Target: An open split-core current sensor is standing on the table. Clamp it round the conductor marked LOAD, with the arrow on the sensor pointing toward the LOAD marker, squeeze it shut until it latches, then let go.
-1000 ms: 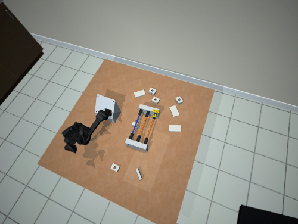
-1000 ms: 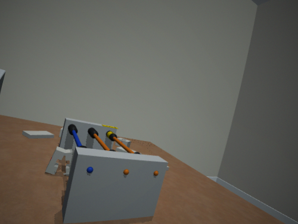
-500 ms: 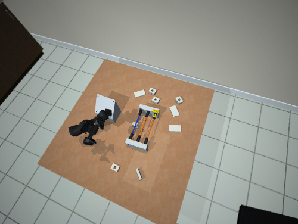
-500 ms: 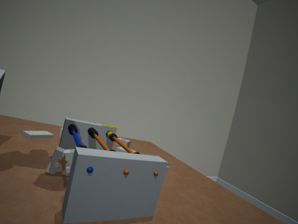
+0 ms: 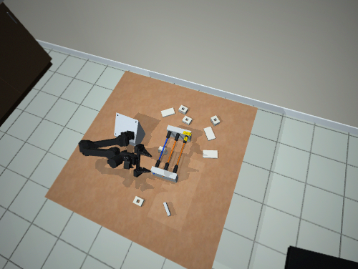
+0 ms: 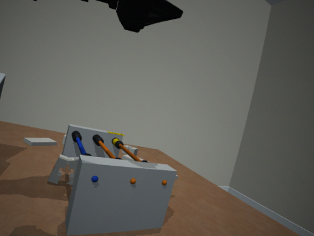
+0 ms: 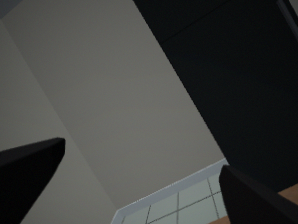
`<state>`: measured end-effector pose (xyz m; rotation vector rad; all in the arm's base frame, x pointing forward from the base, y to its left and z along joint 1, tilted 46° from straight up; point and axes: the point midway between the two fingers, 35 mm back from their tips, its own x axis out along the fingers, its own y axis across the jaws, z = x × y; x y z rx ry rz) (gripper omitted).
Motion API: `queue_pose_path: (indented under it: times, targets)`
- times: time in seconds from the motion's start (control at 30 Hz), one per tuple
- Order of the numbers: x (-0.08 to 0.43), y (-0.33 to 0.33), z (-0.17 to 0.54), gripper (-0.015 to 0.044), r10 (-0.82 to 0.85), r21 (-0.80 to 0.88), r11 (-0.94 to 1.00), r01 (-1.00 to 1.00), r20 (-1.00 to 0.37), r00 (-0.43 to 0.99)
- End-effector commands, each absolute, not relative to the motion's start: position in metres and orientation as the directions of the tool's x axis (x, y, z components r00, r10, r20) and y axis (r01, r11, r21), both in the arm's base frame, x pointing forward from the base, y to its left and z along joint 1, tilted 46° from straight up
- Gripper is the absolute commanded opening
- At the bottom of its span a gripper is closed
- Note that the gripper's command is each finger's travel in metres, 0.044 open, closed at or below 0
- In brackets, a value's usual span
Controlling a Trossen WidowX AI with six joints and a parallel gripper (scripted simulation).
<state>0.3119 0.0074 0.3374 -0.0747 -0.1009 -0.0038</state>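
Observation:
The fixture has two grey end blocks with three conductors between them: one blue and two orange. The right orange conductor carries a yellow collar at its far end, the LOAD marker. The small white open sensor stands on the mat just left of the blue conductor. My gripper is open and empty, left of the fixture and the sensor, touching neither. The wrist view shows only wall, cabinet and floor.
The arm's white base box stands left of the fixture. Several small white blocks and plates lie on the brown mat, such as one plate and one block. A dark cabinet stands at the far left. Part of the arm hangs at the top.

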Motion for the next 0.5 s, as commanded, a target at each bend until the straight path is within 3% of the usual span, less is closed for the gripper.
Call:
queue_pose_path:
  times: [0.0, 0.23, 0.47]
  targets:
    - [0.316, 0.0, 0.323, 0.044, 0.0, 0.0, 1.0, 0.0, 0.05, 0.999]
    - [0.323, 0.002, 0.316, 0.044, -0.004, 0.004, 1.0, 0.003, 0.012, 1.0]
    - [0.38, 0.025, 0.239, 0.044, -0.049, -0.02, 0.999, 0.045, -0.364, 0.93]
